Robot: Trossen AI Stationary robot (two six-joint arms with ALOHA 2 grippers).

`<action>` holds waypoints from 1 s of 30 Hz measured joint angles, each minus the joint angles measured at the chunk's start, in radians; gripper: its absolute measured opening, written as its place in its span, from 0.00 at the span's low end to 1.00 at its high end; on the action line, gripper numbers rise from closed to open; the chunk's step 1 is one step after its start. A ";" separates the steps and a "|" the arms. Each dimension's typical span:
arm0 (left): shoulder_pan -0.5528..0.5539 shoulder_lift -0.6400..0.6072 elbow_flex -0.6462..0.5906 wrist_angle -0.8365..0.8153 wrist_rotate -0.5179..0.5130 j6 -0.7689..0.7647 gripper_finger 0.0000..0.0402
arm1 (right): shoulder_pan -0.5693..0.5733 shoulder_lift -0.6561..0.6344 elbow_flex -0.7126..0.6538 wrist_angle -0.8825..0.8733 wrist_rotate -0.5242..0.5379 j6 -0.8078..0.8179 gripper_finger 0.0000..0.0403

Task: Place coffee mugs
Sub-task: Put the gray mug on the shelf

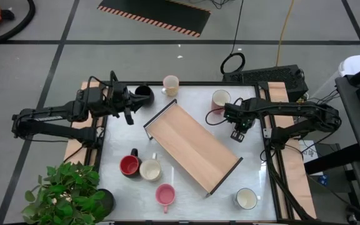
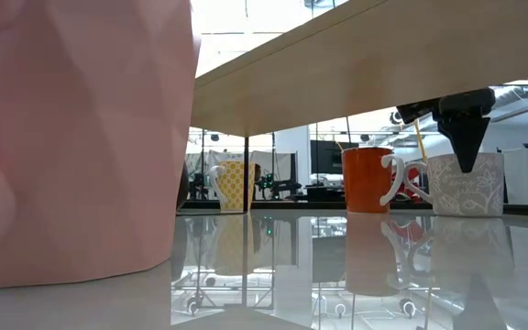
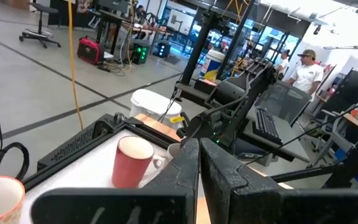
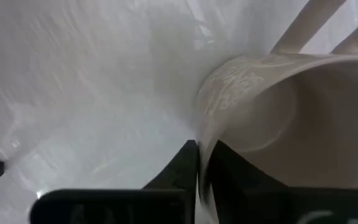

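My right gripper (image 1: 238, 133) points down just right of the long wooden tray (image 1: 192, 147) and is shut on a grey patterned mug (image 2: 466, 188). In the high view the gripper hides most of that mug. My left gripper (image 1: 132, 107) hangs level and shut (image 3: 199, 168), with nothing in it, high above the far left of the table. A black mug (image 1: 144, 96) stands beside it. A cream mug (image 1: 170, 84) and a pink mug (image 1: 220, 99) stand on their bases at the far edge. My right gripper pinches the grey mug's rim wall (image 4: 205, 127), one finger inside the mug and one outside. The fingers (image 2: 467, 151) come from above, pointing down. The mug stands upright with its base on the table.
Near the front edge stand a red mug (image 1: 130, 164), a cream mug (image 1: 150, 169), a pink mug (image 1: 165, 195) and a white mug (image 1: 247, 199). A potted plant (image 1: 67, 197) fills the near left corner. The tray lies slantwise across the table's middle.
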 joint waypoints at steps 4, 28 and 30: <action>0.000 0.000 0.000 0.000 0.000 0.000 0.05 | 0.002 -0.006 0.010 -0.045 -0.024 0.026 0.04; 0.001 -0.003 0.000 -0.001 -0.002 -0.006 0.05 | 0.156 0.085 0.632 -0.449 -0.050 0.243 0.02; 0.001 -0.003 0.000 -0.001 -0.001 -0.005 0.05 | 0.175 0.104 0.675 -0.453 -0.070 0.266 0.02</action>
